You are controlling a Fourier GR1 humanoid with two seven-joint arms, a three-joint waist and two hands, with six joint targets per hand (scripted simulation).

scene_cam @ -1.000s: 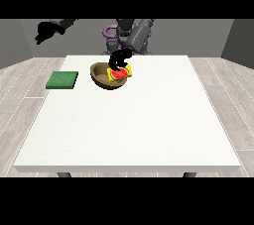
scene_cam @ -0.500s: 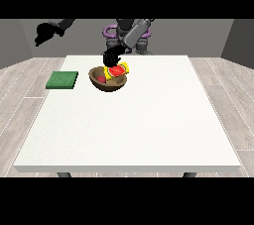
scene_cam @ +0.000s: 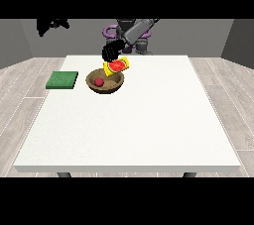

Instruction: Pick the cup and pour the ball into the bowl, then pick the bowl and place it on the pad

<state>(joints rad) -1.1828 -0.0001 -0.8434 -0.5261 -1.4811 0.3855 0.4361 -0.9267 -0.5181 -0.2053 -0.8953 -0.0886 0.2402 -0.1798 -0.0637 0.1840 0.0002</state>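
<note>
Cup (scene_cam: 117, 66): yellow with a red picture on its outside, tipped over the bowl's far rim, clasped by the hand at the view's right (scene_cam: 111, 51). Ball (scene_cam: 99, 82): red, lodged inside the brown bowl (scene_cam: 105, 82). Pad (scene_cam: 62, 80): green, left of bowl, apart. Hand at the view's left (scene_cam: 49, 24): raised, finger posture indeterminable. Table (scene_cam: 149, 120): white.

This looks like a bare test room set up for robot handling trials rather than a home or kitchen. A large white tabletop (scene_cam: 129, 120) on dark legs fills the middle, standing on a floor of pale grey wood planks (scene_cam: 25, 95). Plain grey walls (scene_cam: 198, 35) close the back, with no furniture or decoration showing. The grey humanoid robot (scene_cam: 134, 33) stands behind the tabletop.
</note>
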